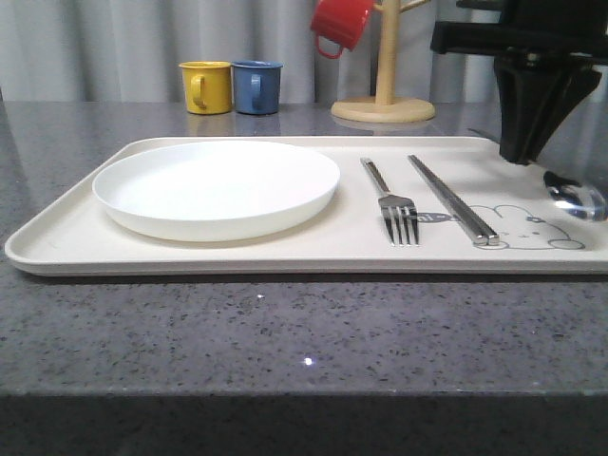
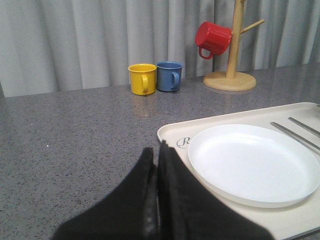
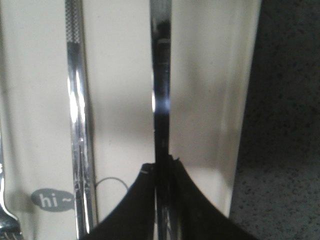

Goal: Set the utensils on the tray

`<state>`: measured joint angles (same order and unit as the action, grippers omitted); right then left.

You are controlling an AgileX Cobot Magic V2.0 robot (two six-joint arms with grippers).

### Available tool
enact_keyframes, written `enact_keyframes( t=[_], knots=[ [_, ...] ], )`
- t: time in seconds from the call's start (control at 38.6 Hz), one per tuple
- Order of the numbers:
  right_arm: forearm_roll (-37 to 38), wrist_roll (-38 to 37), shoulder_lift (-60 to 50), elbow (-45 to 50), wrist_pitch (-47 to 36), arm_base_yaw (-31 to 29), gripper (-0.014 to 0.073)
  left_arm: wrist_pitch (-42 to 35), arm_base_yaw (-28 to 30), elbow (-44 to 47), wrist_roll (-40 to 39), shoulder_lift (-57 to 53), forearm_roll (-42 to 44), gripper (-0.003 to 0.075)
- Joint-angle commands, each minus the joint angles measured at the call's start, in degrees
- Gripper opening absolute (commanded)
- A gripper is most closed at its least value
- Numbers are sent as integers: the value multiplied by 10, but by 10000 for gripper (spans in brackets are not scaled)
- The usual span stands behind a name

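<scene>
Plate, fork, chopsticks on tray

My spot: staged kitchen-style bench in lab. Grey speckled stone counter, plain grey curtain as backdrop, wooden mug tree with red mug, yellow mug and blue mug behind my tray

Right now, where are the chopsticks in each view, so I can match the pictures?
Front view: the chopsticks lie on the tray, just right of the fork.
Left wrist view: the thin strip beyond the fork handle, past the plate.
Right wrist view: the bright strip by the "hi" bubble, beside the spoon handle clamped in the right fingers.
Shared landmark: the fork, alongside the chopsticks on the plate side.
</scene>
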<state>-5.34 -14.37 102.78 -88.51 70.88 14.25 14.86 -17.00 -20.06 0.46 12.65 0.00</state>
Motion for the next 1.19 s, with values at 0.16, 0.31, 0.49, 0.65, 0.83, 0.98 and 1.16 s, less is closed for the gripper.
enact_keyframes(
  t=[0.16,0.31,0.49,0.65,0.83,0.98,1.16],
  knots=[
    [5,-9,-10,-14,40,-1,24,-47,1,-16,-5,4,-4,-18],
    [13,-16,-9,-14,35,-1,36,-47,1,-16,-5,4,-4,-18],
    [15,-16,-9,-14,35,-1,192,-47,1,-16,-5,4,-4,-18],
    [17,-16,-12,-22,41,-1,328,-47,1,-16,-5,4,-4,-18],
    [21,-11,-37,-76,57,-1,340,-47,1,-16,-5,4,-4,-18],
    [21,17,-96,-96,57,-1,255,-47,1,-16,-5,4,-4,-18],
    [21,78,-162,-75,57,-1,-41,-47,1,-16,-5,4,-4,-18]
  ],
)
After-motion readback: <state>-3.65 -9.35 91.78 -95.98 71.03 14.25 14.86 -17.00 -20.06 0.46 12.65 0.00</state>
